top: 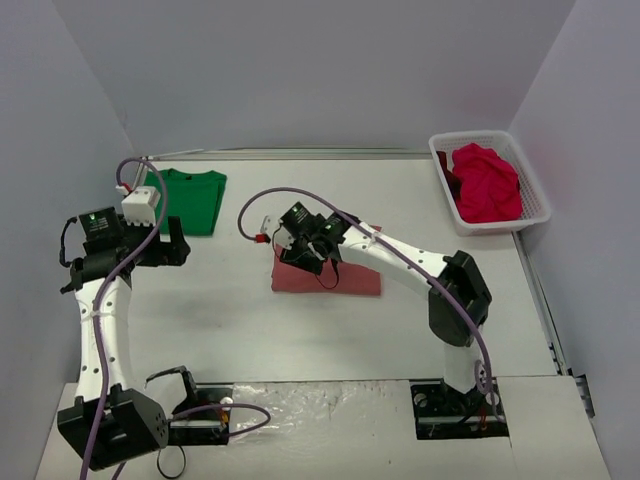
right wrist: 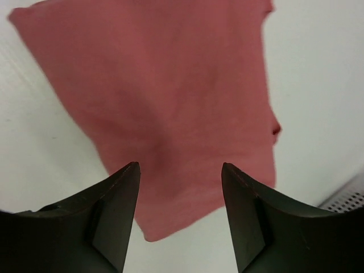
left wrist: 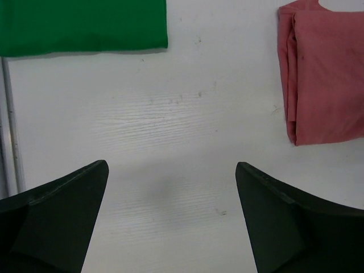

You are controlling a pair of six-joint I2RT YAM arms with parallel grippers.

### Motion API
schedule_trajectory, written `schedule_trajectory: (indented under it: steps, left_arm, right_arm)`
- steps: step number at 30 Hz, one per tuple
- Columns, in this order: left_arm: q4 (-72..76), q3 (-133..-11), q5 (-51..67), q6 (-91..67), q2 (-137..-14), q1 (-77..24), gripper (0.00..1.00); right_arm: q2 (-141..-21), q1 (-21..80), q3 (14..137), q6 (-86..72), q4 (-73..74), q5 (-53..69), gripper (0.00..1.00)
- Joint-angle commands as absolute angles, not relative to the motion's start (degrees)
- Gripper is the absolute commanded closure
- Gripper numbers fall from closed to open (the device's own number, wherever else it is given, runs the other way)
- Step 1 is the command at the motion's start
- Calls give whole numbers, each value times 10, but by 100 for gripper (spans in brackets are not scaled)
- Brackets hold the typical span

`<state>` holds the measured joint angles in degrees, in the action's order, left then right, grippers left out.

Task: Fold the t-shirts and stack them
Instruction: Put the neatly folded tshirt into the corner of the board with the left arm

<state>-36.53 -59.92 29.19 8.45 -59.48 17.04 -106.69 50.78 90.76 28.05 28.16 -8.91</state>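
Observation:
A folded salmon-pink t-shirt [top: 335, 277] lies flat at the table's middle; it also shows in the left wrist view [left wrist: 327, 79] and the right wrist view [right wrist: 170, 96]. My right gripper [top: 305, 252] hovers open over its left part, holding nothing [right wrist: 181, 170]. A folded green t-shirt [top: 190, 198] lies at the back left, and shows in the left wrist view [left wrist: 85, 25]. My left gripper [top: 180, 243] is open and empty over bare table [left wrist: 170, 170], just below the green shirt. Crumpled crimson-magenta t-shirts [top: 487, 182] fill the basket.
A white lattice basket [top: 531, 172] stands at the back right corner. Grey walls close in the table on three sides. A purple cable [top: 270, 195] loops above the right arm. Clear plastic sheet [top: 320, 410] covers the near edge between the arm bases.

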Motion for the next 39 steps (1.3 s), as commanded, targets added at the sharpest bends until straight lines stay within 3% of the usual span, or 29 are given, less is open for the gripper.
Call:
schedule_trajectory:
  steps: [1, 16, 29, 31, 34, 36, 39]
  left_arm:
    - [-364, -604, 329, 35, -615, 188, 6]
    - [-379, -604, 389, 17, -666, 251, 6]
    - [-371, -592, 401, 11, -681, 258, 6]
    - [-372, -592, 411, 10, -690, 258, 6]
    - [-373, -595, 422, 7, -703, 258, 6]
    - [-373, -597, 424, 8, -709, 258, 6]
    - [-374, -597, 427, 7, -721, 258, 6]
  right_arm:
    - [-1093, 533, 947, 261, 317, -19, 45]
    - [-1273, 606, 1095, 257, 385, -13, 45]
    - [-1319, 607, 1103, 269, 384, -26, 46]
    - [-1334, 607, 1109, 269, 385, -28, 60]
    - [-1339, 609, 1114, 268, 385, -33, 92]
    - [-1338, 611, 1113, 268, 386, -40, 100]
    - [-1327, 614, 1111, 270, 389, -48, 100]
